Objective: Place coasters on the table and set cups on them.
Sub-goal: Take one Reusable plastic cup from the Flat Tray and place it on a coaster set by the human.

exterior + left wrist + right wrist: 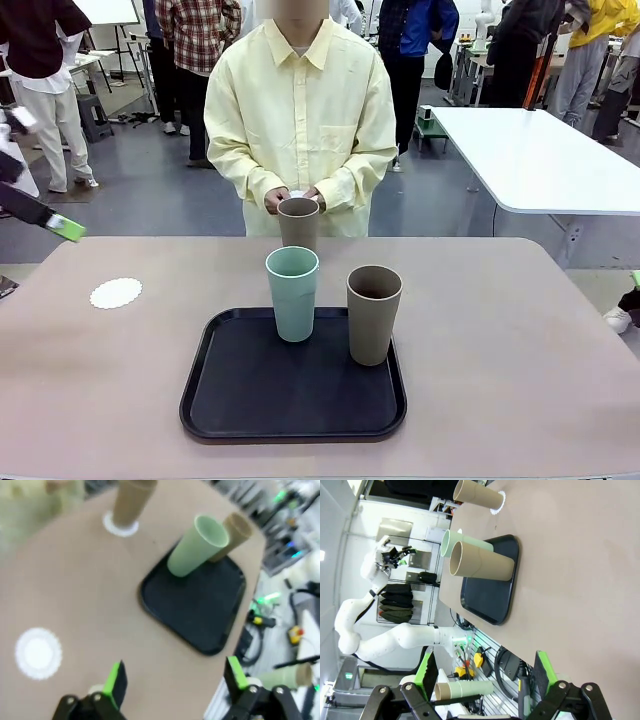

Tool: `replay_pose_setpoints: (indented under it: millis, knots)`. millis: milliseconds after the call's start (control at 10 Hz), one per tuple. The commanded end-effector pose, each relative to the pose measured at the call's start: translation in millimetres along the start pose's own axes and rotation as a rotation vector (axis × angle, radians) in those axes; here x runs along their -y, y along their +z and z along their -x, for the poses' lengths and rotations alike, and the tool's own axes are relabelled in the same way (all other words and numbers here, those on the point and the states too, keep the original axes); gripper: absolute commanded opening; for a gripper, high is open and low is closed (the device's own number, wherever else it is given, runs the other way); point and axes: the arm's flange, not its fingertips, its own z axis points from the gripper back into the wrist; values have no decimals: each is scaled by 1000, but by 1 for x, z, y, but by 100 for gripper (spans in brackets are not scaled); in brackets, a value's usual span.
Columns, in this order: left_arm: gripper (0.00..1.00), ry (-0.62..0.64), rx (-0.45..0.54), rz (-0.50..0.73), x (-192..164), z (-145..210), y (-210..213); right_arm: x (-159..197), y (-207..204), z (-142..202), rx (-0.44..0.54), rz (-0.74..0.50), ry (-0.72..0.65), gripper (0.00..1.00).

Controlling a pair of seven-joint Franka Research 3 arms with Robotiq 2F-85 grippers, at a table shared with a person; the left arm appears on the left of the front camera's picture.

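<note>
The mint cup (pixel 292 293) and a taupe cup (pixel 373 313) were seen standing upright, side by side, on the black tray (pixel 290 390). A second taupe cup (pixel 297 222) was found near the far edge of the table (pixel 520 340), set on a coaster (pixel 120 526), with the person's hands (pixel 274 199) just behind it. Another coaster (pixel 116 293) was spotted lying bare, left of the tray. The cups were judged light, stiff and matte but tall enough to be tipped easily, so a hold around the mid-wall was favoured. The paper coasters were reckoned flimsy. The left gripper (pixel 174 666) and right gripper (pixel 485 660) were held spread wide, with nothing between the fingers.
</note>
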Motion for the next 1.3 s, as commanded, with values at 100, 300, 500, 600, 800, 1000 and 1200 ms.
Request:
replay_pose_setpoints:
  millis: [100,300,500,600,800,1000,1200]
  knots:
    - [100,-262,-206,-69,34,-20,-59,1,0,-1,11,-18,10,100]
    - [100,-381,-281,-168,55,-35,-95,1,0,-1,11,-18,10,100]
    - [100,-458,-327,-230,69,-46,-123,1,0,-1,11,-18,10,100]
    - [100,-480,-330,-232,71,-50,-127,1,0,-1,11,-18,10,100]
    - [100,-484,-320,-195,74,-52,-123,1,0,-1,11,-18,10,100]
    - [100,-484,-320,-195,74,-52,-123,1,0,-1,11,-18,10,100]
    - [100,-484,-320,-195,74,-52,-123,1,0,-1,11,-18,10,100]
